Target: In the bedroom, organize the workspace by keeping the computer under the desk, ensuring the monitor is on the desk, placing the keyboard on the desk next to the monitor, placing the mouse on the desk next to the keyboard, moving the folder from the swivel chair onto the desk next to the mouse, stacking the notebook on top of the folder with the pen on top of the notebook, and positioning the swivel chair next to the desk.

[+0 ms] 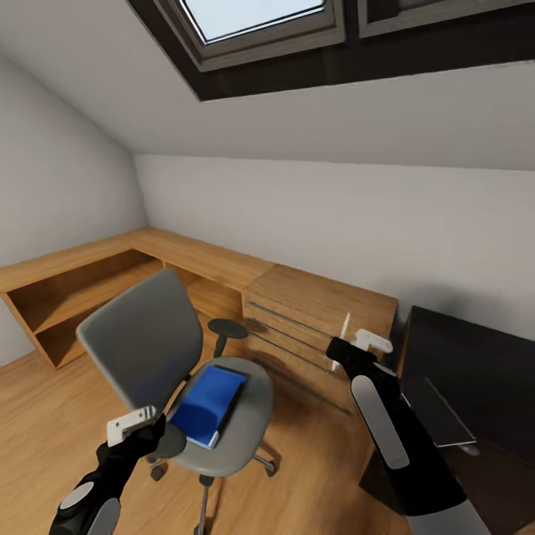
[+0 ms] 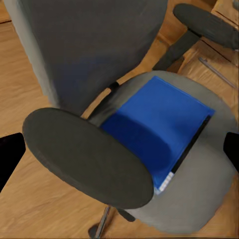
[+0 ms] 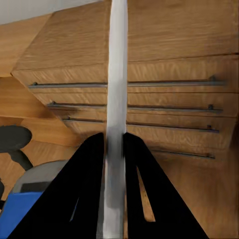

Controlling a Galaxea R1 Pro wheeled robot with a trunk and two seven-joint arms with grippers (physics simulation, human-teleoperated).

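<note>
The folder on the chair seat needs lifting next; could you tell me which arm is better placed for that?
The left. The left gripper hovers by the swivel chair beside the folder, jaws free. The right gripper is already shut on the pen, over by the drawer chest.
</note>
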